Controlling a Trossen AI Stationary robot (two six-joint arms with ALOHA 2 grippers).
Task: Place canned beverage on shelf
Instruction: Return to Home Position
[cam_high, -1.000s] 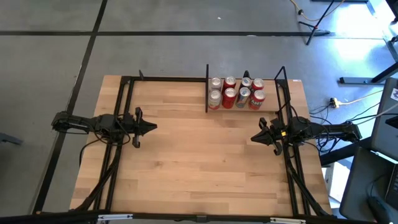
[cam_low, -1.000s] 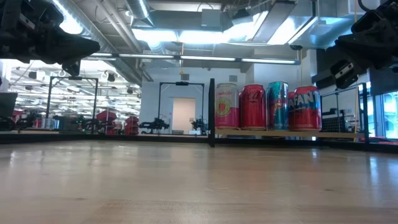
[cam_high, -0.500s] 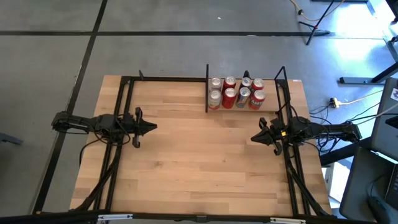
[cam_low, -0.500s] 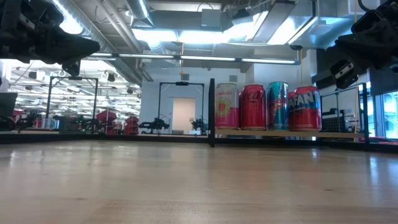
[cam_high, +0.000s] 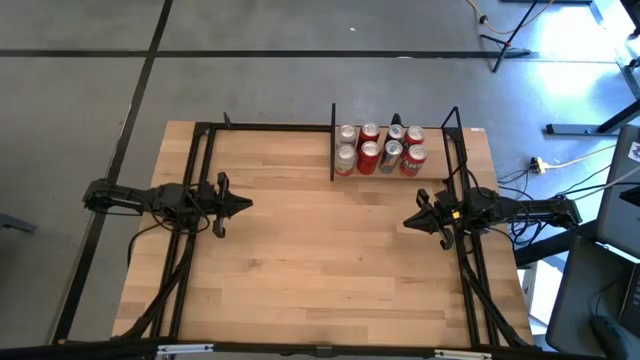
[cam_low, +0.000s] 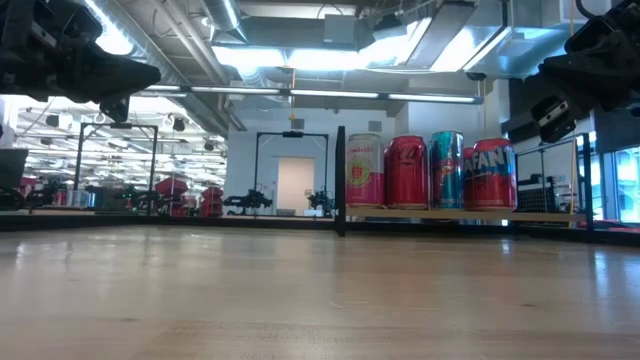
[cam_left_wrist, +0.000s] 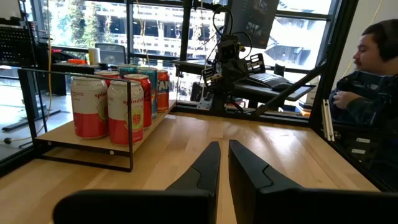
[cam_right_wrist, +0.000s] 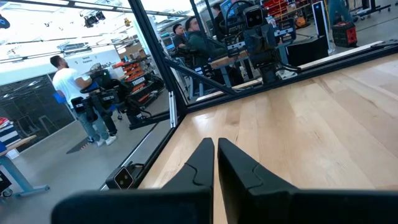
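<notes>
Several cans (cam_high: 378, 148) stand upright in two rows on the shelf (cam_high: 395, 172), a narrow light-wood ledge with black uprights at the table's far right; they also show in the low view (cam_low: 430, 171) and in the left wrist view (cam_left_wrist: 118, 99). My left gripper (cam_high: 248, 205) is shut and empty, above the table's left middle. My right gripper (cam_high: 407, 221) is shut and empty, above the table's right side, nearer than the shelf. No can is off the shelf in any view.
Black frame rails (cam_high: 195, 160) run along the table's left, far and right sides. A dark divider (cam_high: 333, 155) closes the shelf's left end. People stand and sit beyond the table (cam_right_wrist: 74, 93) (cam_left_wrist: 373, 81). Bare wood lies between the two grippers (cam_high: 320, 240).
</notes>
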